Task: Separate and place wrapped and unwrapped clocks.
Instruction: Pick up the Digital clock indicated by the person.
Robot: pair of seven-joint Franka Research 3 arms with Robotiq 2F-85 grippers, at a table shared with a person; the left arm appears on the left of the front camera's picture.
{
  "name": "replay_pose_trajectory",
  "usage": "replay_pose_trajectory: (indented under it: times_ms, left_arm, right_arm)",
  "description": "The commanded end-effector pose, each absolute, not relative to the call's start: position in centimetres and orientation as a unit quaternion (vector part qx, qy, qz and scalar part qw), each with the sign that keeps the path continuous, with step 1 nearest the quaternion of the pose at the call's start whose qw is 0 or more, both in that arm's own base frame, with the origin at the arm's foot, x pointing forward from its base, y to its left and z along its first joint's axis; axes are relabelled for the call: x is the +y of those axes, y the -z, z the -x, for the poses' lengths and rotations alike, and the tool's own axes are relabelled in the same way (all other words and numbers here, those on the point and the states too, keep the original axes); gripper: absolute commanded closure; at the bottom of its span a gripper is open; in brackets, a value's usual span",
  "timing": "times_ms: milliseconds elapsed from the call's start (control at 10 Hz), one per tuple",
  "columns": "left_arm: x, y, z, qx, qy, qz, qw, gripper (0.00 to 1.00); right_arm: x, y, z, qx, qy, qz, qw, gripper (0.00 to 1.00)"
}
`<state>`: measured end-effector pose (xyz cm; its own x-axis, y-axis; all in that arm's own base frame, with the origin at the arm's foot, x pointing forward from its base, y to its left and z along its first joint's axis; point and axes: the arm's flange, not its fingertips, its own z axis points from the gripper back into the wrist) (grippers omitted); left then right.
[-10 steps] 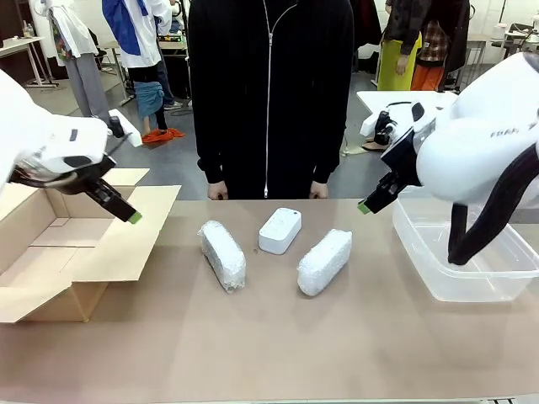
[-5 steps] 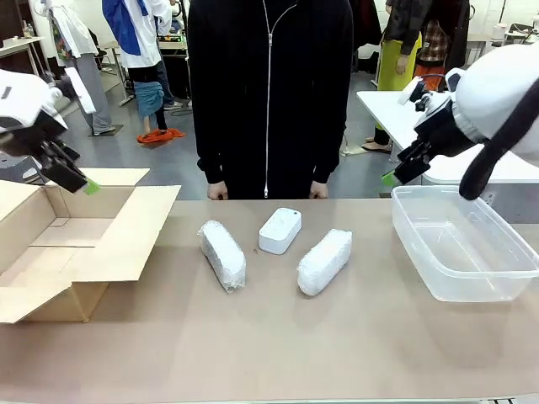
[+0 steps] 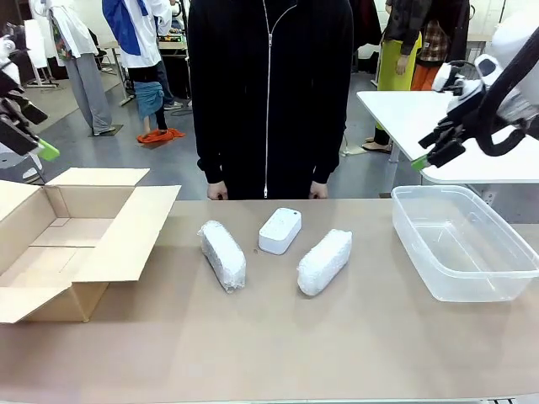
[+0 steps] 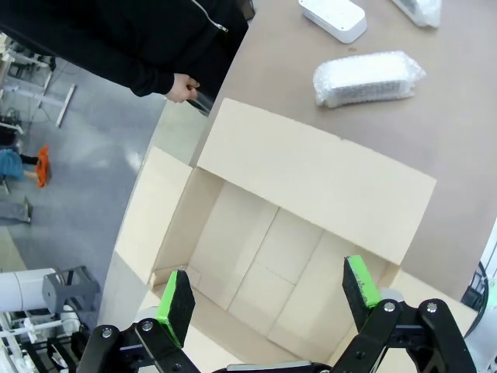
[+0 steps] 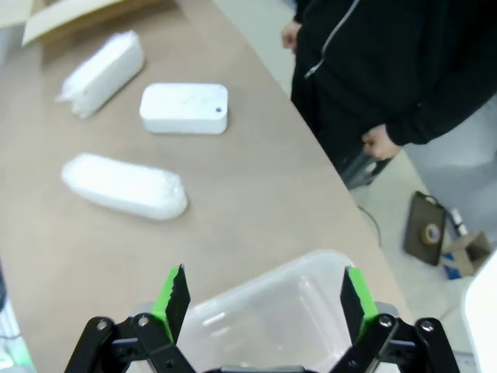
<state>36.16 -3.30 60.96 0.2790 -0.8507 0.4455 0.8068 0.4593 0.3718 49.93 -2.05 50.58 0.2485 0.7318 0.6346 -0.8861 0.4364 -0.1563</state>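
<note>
Two bubble-wrapped clocks lie mid-table, one at the left (image 3: 223, 254) and one at the right (image 3: 324, 262). The bare white clock (image 3: 280, 230) rests between them, nearer the person. My left gripper (image 3: 40, 148) hangs open, high over the cardboard box (image 3: 76, 236); its wrist view looks down between its green pads (image 4: 175, 305) into the box (image 4: 256, 256), with a wrapped clock (image 4: 369, 78) and the bare clock (image 4: 332, 17) beyond. My right gripper (image 3: 425, 158) is open, high above the plastic bin (image 3: 463, 244). Its wrist view shows the bin (image 5: 326, 260), the bare clock (image 5: 184, 109) and both bundles (image 5: 124, 186) (image 5: 101, 71).
The box stands with its flaps open at the table's left end and nothing shows inside it. The clear bin sits at the right end. A person in black stands at the far edge, hands (image 3: 217, 191) resting on it.
Both arms have risen and swung outward, the left toward the far left above the box, the right toward the right above the bin. The clocks have not moved.
</note>
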Motion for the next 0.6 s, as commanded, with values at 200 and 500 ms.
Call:
replay_pose_trajectory:
  times_ms: [200, 500]
  left_arm:
    - [-0.7, -62.5, -36.3, -0.306, 0.525, -0.011, 0.794, 0.00]
    - [1.8, -63.2, -35.3, -0.337, 0.551, 0.033, 0.763, 0.00]
  right_arm:
    - [-7.1, -54.1, -48.9, -0.316, -0.567, -0.114, 0.752, 0.00]
    - [-9.8, -56.7, -47.1, -0.348, -0.564, -0.117, 0.739, 0.00]
